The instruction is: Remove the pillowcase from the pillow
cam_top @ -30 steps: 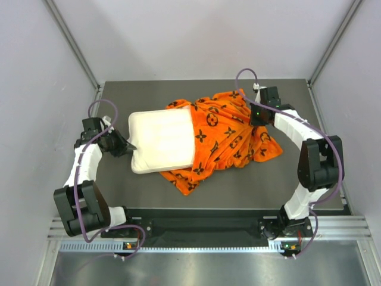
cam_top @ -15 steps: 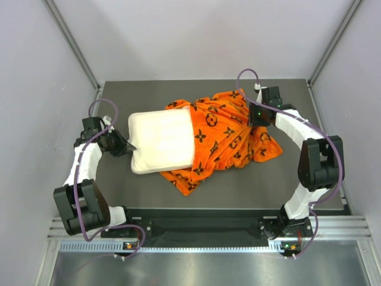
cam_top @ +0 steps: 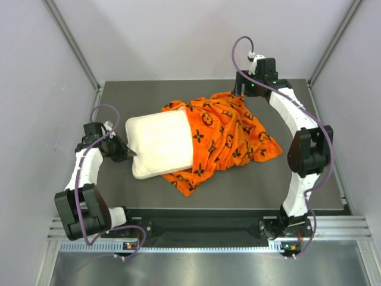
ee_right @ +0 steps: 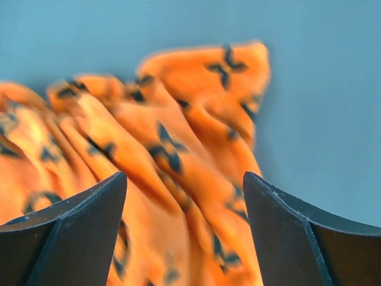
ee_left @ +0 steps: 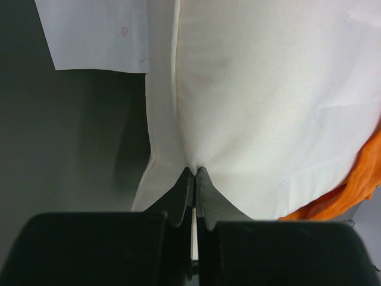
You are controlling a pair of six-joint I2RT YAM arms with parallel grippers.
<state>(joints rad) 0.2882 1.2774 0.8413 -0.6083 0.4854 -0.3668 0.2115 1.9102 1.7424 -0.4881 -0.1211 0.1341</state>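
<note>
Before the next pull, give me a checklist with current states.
1. Left end effector shut on the pillow at its left edge: ok.
2. Right end effector holding the pillowcase: not ok, open and gripping nothing.
3. Pillowcase folds under the right end effector's gap: ok.
4. Pillow out of the pillowcase: not ok, its right part is covered.
5. Pillow corners snagged inside the fabric: cannot tell.

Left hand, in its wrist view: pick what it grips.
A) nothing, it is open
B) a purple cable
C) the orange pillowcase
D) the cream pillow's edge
D: the left hand is pinched shut on the seamed edge of the pillow, with the pillowcase off to the side.
</note>
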